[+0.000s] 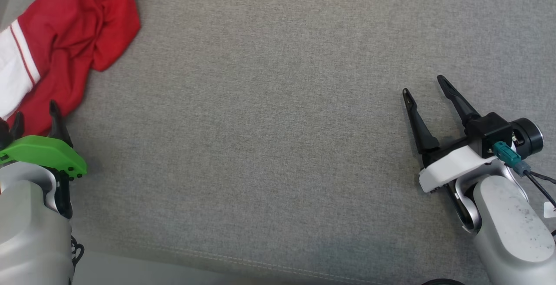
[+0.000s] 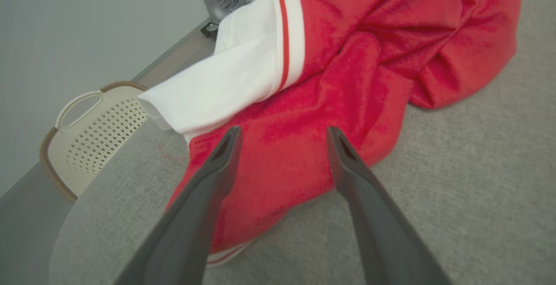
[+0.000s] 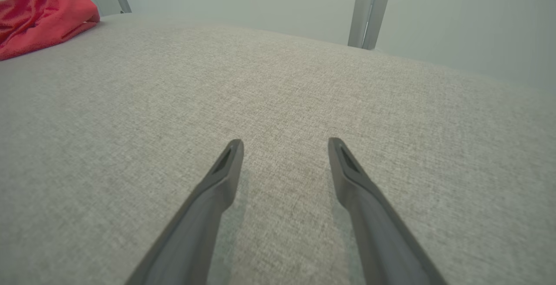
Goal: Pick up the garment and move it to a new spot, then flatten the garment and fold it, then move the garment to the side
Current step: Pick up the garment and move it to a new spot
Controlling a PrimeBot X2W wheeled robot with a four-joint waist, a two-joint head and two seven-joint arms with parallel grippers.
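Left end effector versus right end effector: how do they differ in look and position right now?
The left end effector has a green cover; the right end effector has a white cover. The left end effector's fingers point at the near edge of the crumpled red and white fabric garment; the right end effector is over bare grey woven surface, far from it. Both are open and empty.
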